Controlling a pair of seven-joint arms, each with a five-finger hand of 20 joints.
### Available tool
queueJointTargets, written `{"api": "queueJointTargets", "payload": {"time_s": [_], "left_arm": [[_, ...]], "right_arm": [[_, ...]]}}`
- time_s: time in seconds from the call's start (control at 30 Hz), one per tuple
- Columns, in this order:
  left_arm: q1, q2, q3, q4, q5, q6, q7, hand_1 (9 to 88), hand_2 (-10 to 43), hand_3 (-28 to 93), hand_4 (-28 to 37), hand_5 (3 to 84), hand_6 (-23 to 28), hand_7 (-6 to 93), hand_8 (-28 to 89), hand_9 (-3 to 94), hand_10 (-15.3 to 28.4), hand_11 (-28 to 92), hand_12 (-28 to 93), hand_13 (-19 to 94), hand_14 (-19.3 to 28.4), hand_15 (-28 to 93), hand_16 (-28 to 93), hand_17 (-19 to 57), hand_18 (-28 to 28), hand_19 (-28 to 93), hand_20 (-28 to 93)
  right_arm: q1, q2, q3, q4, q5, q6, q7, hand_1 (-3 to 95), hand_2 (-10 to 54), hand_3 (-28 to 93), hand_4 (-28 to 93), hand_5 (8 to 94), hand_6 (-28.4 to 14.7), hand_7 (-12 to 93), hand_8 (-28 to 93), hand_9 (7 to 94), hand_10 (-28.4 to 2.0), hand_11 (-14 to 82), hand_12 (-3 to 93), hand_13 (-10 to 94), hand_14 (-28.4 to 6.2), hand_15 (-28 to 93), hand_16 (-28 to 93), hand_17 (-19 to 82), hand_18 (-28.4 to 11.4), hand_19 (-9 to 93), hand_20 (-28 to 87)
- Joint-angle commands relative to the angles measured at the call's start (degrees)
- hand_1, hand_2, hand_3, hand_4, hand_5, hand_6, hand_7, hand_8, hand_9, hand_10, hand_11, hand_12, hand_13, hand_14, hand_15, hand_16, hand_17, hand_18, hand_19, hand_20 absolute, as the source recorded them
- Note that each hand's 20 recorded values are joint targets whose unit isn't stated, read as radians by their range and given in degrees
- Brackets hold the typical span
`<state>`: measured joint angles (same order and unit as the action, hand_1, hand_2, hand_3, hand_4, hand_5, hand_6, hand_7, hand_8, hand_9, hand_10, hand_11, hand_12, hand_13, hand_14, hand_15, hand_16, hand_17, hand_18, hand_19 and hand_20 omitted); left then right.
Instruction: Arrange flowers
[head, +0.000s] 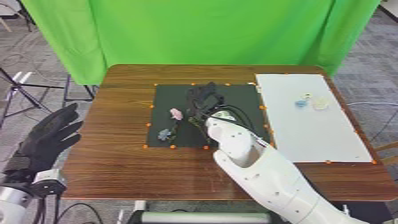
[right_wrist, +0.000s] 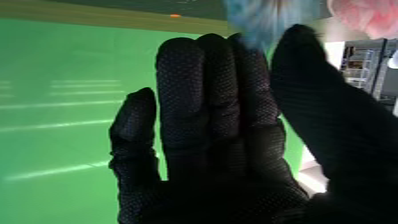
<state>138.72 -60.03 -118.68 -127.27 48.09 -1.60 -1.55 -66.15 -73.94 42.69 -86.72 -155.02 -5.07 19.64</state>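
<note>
The right hand (head: 204, 99) is partly closed above the black mat (head: 166, 96), thumb close to straight fingers, probably to release a stem near the pink flower (head: 176, 114).

pink flower (head: 176, 114), blue flower (head: 164, 134); lying, black mat (head: 169, 94); aqua bloom (head: 300, 104), cream bloom (head: 321, 103); white board (head: 311, 137)

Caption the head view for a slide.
Right hand over the dark mat, near a pink flower and a blue flower.
</note>
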Motion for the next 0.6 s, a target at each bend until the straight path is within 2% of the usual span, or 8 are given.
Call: {"api": "queueJointTargets", "payload": {"time_s": [0.03,0.4,0.53,0.6], "left_arm": [[1.00,-0.14,-0.52,-0.05,-0.06,-0.36,-0.63,24.0,-1.7,70,-27.4,19.8,0.6,21.2,-11,18.2,8.9,8,20,12,12.0,16,7,-13.0,18.1,34,9],[1.40,-0.64,-0.55,-0.31,0.01,-0.04,-0.37,24.0,-1.7,70,-27.3,19.8,0.7,21.1,-11,18.2,8.9,8,20,12,12.0,16,7,-13.1,18.1,34,9],[1.00,-0.32,-0.19,-0.13,-0.06,0.07,-0.37,24.0,-1.7,70,-27.3,19.8,0.6,21.1,-11,18.2,8.9,8,20,12,12.0,16,7,-13.1,18.1,34,9],[0.72,-0.32,-0.14,-0.04,-0.05,-0.06,-0.61,24.0,-1.7,70,-27.4,19.8,0.7,21.1,-11,18.2,8.9,8,20,12,12.1,16,7,-13.1,18.1,34,9]], "right_arm": [[-0.34,0.98,1.07,-2.20,-0.08,-2.15,0.48,32.8,-9.5,87,-28,54.5,0.2,44,-17,57.6,-11.1,42.8,29.9,55,-7.0,61,25,19,-19.6,76,55],[-0.83,0.92,2.52,-2.38,0.95,-3.30,0.72,29.9,-9.5,87,-28,49.3,-1.7,42,-18,52.1,-12.1,41.2,29.3,52,-8.2,62,25,17,-20.1,76,55],[-0.82,0.28,2.72,-2.11,1.94,-3.72,-0.19,29.0,-9.5,89,-28,40.0,-5.3,35,-15,42.7,-13.7,33.6,26.4,45,-9.8,64,22,15,-20.0,77,56],[-0.59,-0.30,2.99,-1.67,1.90,-4.05,-1.39,30.2,-9.5,91,-26,34.0,-7.1,30,-13,37.1,-13.7,26.1,23.9,42,-10.1,64,19,15,-19.7,77,56]]}}
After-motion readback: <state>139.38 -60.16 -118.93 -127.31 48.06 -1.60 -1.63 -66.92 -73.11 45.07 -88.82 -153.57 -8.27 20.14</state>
